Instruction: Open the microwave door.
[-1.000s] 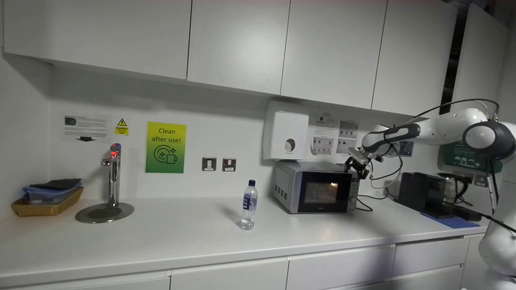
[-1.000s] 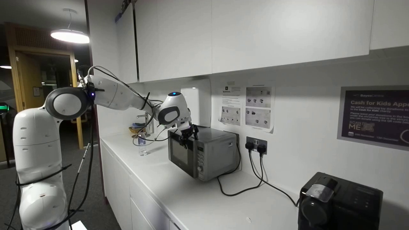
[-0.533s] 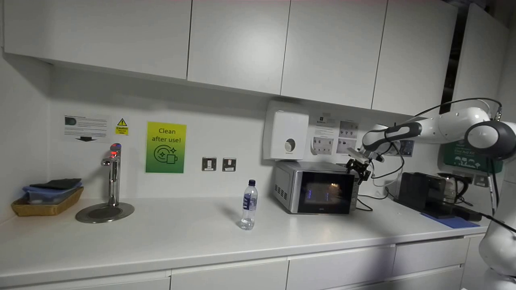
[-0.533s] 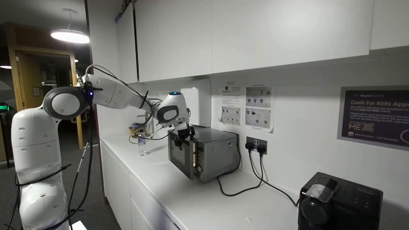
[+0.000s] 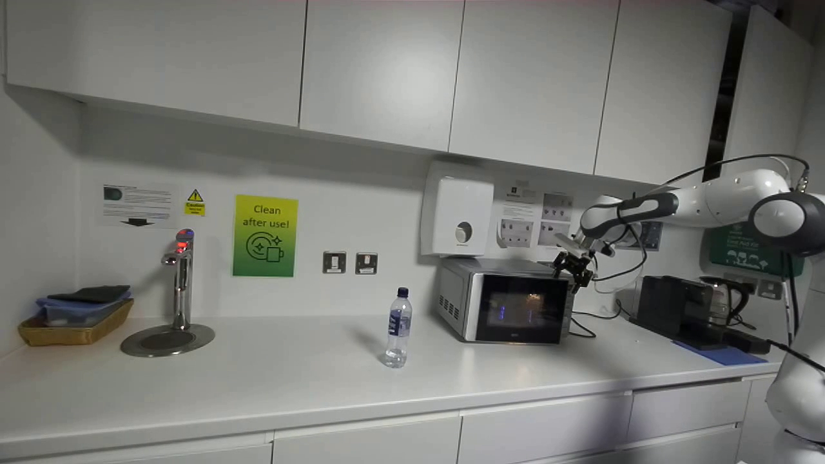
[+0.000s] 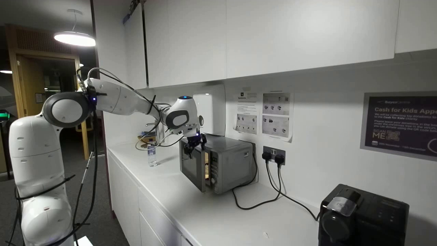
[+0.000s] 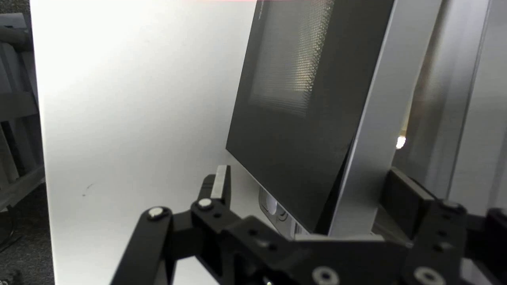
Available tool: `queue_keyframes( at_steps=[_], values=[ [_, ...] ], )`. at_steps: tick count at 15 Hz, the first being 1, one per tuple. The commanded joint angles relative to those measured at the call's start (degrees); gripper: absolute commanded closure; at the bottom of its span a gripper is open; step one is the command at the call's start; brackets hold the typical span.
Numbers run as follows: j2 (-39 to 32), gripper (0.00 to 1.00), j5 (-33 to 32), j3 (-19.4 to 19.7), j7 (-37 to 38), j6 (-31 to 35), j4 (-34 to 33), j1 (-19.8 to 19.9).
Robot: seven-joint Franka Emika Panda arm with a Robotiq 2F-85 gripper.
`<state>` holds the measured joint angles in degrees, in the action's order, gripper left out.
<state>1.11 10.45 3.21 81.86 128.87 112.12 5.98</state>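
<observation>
The silver-grey microwave (image 5: 459, 293) stands on the counter against the wall; it also shows in an exterior view (image 6: 235, 165). Its dark-glass microwave door (image 5: 515, 319) is ajar, with a narrow lit gap at the control-panel side (image 6: 207, 167). My gripper (image 6: 195, 149) is at the top corner of the door's free edge. In the wrist view my gripper (image 7: 313, 192) is open, its fingers wide apart around the microwave door (image 7: 301, 150). One finger is in the gap behind the silver frame and seems to touch it. The other is in front, apart from the glass.
A water bottle (image 5: 398, 328) stands on the counter left of the microwave. A white wall-mounted box (image 5: 454, 212) hangs above it. A black device (image 6: 363, 218) stands further along the counter. Power cables (image 6: 269, 201) run from the wall socket. White cupboards (image 6: 273, 37) hang overhead.
The door has swung from shut to ajar, and the lit gap has widened. My gripper and arm have moved outward from the microwave's front, with the door.
</observation>
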Motion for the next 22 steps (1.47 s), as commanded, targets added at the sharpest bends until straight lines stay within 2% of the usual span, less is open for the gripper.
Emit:
queue_keyframes(
  at_steps=[1, 14, 22],
  values=[
    [2.6, 0.00, -1.3, 0.2, 4.0, -1.3, 1.8, -0.7],
    [4.4, 0.00, -6.6, -1.2, 21.1, -0.9, 5.6, -2.1],
    [7.1, 0.00, -8.0, -3.8, 29.2, -0.8, 8.1, -3.5]
  ],
)
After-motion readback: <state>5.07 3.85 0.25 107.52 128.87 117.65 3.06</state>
